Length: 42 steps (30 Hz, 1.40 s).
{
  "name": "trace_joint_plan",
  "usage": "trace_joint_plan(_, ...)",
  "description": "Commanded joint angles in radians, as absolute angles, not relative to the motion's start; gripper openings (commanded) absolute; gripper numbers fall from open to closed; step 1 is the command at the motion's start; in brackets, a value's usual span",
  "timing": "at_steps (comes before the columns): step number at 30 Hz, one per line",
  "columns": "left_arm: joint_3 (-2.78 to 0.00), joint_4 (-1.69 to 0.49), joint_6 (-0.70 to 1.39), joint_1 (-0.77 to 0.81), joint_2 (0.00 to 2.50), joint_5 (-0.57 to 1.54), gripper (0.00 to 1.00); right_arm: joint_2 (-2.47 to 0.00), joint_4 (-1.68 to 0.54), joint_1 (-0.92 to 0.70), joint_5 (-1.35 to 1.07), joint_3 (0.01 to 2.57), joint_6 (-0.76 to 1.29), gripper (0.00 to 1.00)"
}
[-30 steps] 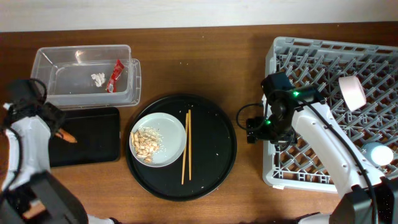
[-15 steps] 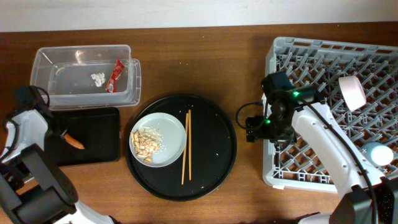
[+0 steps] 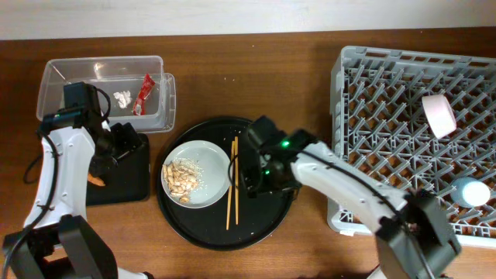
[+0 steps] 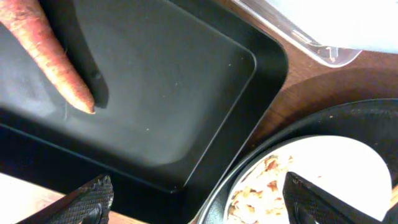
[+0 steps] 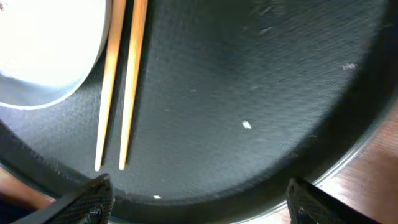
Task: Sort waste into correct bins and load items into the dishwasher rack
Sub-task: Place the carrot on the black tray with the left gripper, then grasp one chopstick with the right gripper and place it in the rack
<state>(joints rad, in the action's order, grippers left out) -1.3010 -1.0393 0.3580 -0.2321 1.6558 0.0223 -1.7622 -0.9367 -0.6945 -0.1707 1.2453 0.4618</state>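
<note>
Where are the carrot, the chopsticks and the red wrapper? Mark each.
carrot [image 4: 51,53], left wrist view, mid-body
chopsticks [image 5: 131,81], right wrist view, right stick's shaft
red wrapper [image 3: 143,93], overhead view, its middle

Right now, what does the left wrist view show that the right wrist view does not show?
Only the left wrist view shows the carrot lying in the shallow black tray, a corner of the clear tub, and the food scraps. Only the right wrist view shows the chopsticks. Both show part of the plate and the round black tray.
</note>
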Motion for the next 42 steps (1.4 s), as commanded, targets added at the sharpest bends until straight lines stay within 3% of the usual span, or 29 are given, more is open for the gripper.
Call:
trace_joint_plan(1,-1.304,-1.05,0.342,-0.234,1.655,0.02,0.87,-1.826,-0.904,-0.763,-0.102,1.261,0.564,0.88)
trace_joint_plan(26,-1.304,-1.054,0.342,-0.234,1.655,0.02,0.87,-1.987,-0.788,-0.857,0.035,1.261,0.724,0.82)
trace_joint_plan(32,-1.304,-1.054,0.342,-0.234,1.655,0.02,0.87,-2.0,-0.796,-0.855,0.08,1.262,0.723,0.71)
trace_joint_plan(42,-1.304,-1.053,0.342,-0.234,1.655,0.02,0.87,-2.0,-0.661,-0.809,0.143,1.268,0.534,0.65)
